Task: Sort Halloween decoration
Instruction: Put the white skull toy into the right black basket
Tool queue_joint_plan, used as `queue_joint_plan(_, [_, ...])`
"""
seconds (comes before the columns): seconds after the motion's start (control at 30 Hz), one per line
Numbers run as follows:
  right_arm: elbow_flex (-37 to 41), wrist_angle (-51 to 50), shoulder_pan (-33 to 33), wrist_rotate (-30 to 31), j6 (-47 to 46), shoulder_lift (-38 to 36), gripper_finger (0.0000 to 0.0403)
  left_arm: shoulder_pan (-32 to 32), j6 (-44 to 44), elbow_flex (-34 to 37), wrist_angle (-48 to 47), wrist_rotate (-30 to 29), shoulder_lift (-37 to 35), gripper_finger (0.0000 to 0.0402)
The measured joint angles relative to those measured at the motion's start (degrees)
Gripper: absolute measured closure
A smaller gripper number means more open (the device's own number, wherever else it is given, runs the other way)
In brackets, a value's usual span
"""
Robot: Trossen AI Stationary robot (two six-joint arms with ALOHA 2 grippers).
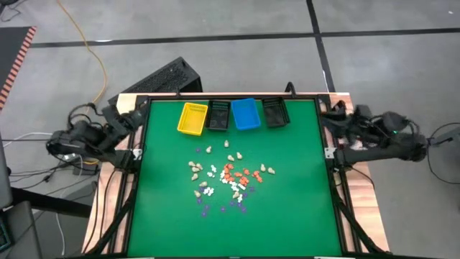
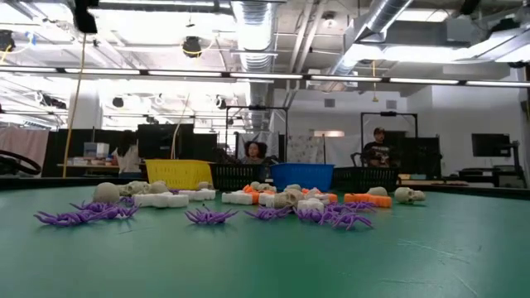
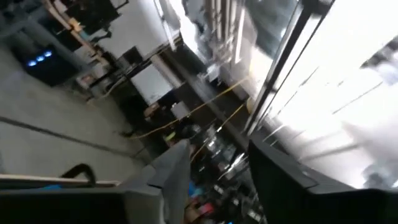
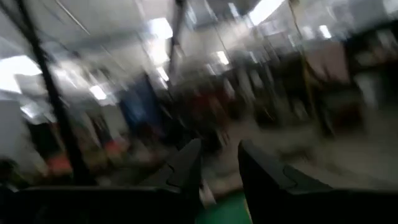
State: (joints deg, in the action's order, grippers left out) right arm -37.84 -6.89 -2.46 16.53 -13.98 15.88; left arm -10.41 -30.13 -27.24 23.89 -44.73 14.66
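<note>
Your left arm folded up off table's left edge, left gripper (image 3: 214,171) pointing up into room, fingers (image 3: 176,180) apart with clear gap, nothing between them. Your right arm same deal on right edge, tucked back, right gripper (image 4: 219,163) aimed out level-ish, fingers (image 4: 186,168) parted a bit, holding nothing. Neither arm over table.

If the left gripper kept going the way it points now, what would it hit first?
Probably nothing close: the left gripper aims up into the room, off the table. Only distant fixtures show ahead, though depth is unclear.
</note>
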Motion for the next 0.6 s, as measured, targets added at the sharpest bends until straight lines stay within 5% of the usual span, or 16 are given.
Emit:
queue_joint_plan(0.23, [-11.82,-32.45,-0.62,-1.55,-10.12,17.92,0.0269,-0.04,-0.83,-17.43,-27.86,1.87,8.1,0.0224])
queue_joint_plan(0.4, [-11.29,-34.32,-4.11,-6.2,-11.53,28.69,0.0264,-0.04,-2.4,-25.32,-41.04,2.11,13.06,0.0225])
queue_joint_plan(0.6, [-11.2,-34.14,-10.06,-6.14,-11.97,40.26,0.0214,-0.04,-2.58,-27.0,-44.84,2.27,15.91,0.0225])
